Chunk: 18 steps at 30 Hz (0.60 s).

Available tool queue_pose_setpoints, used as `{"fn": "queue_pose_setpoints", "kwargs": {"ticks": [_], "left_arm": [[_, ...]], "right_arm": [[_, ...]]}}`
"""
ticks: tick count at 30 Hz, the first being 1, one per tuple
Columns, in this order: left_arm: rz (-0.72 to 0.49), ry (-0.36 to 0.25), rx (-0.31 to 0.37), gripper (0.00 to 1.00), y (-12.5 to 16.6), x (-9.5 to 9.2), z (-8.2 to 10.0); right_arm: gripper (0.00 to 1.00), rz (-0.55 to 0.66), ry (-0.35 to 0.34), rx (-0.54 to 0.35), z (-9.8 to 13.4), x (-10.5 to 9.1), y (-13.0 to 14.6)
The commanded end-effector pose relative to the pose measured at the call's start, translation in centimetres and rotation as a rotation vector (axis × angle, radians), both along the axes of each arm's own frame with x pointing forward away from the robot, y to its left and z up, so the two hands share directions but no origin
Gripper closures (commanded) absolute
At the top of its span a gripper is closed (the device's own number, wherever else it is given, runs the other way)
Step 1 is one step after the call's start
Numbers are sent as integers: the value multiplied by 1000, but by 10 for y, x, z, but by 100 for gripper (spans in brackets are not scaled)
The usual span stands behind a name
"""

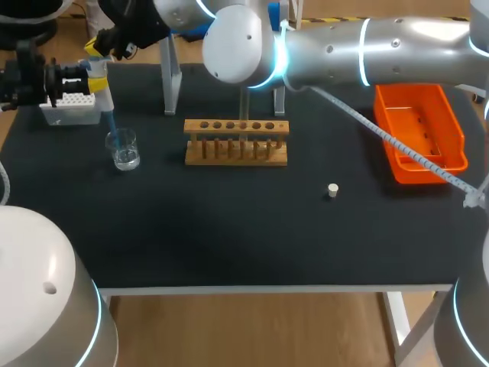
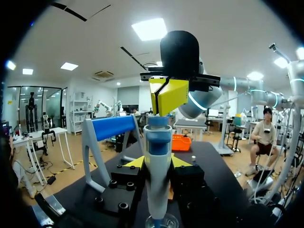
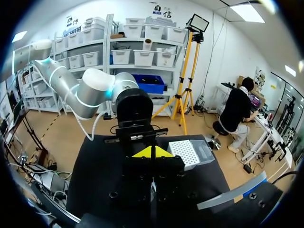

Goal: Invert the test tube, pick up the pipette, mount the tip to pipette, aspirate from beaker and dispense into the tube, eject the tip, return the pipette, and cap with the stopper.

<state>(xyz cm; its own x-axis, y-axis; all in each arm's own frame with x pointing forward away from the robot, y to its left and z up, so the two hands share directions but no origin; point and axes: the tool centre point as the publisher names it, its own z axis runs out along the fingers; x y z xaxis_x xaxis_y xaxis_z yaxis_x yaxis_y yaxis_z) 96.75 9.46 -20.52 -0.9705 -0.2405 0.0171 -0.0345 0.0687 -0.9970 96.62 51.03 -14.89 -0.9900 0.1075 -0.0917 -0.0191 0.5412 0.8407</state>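
Where the black bench (image 1: 229, 229) runs out to its ten o'clock corner in the head view, the left hand (image 1: 93, 79) is closed on a white-and-blue pipette (image 2: 158, 142). Its yellow-tipped fingers (image 2: 135, 162) press the barrel from both sides and hold it upright. The pipette's pale blue tip (image 1: 111, 121) points down at a clear glass beaker (image 1: 122, 149) that stands directly under it. I cannot tell whether the tip reaches the liquid.

The beaker sits on the bench at nine o'clock from the wooden test-tube rack (image 1: 236, 142), near it but apart. A white tip box (image 1: 72, 103) lies just beyond the beaker, at eleven o'clock from it, close behind the left hand.

The silver right arm (image 1: 367, 50) comes in from three o'clock and passes above the rack to the same corner. The right hand (image 2: 168, 97) is closed with nothing between its fingers. Its two yellow tips meet in a wedge that sits on the pipette's top end, right above the left hand.

A grey pipette stand with a blue bar (image 2: 111, 127) rises at twelve o'clock from the rack. An orange plastic bin (image 1: 420, 134) rests at three o'clock from the rack, well apart. A small white stopper (image 1: 332, 189) stands alone on the bench at four o'clock from the rack.
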Motion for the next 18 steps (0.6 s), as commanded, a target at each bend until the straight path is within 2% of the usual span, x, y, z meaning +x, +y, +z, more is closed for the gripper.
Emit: {"fn": "queue_pose_setpoints", "kwargs": {"ticks": [1, 5, 10, 11, 12, 13, 18], "left_arm": [[1, -2, -1, 100, -1, 1, 6], [1, -2, -1, 100, -1, 1, 6], [1, -2, -1, 100, -1, 1, 6], [1, -2, -1, 100, -1, 1, 6], [1, -2, -1, 100, -1, 1, 6], [1, -2, -1, 100, -1, 1, 6], [1, -2, -1, 100, -1, 1, 6]], "right_arm": [[100, -2, 1, -13, -5, 1, 1], [100, -1, -7, 5, 5, 2, 0], [98, 16, -33, 41, 28, 0, -7], [67, 17, -38, 46, 32, 0, -10], [30, 22, -46, 50, 37, -1, -14], [0, 25, -53, 56, 41, -2, -19], [0, 49, -64, 71, 58, -1, -53]]}}
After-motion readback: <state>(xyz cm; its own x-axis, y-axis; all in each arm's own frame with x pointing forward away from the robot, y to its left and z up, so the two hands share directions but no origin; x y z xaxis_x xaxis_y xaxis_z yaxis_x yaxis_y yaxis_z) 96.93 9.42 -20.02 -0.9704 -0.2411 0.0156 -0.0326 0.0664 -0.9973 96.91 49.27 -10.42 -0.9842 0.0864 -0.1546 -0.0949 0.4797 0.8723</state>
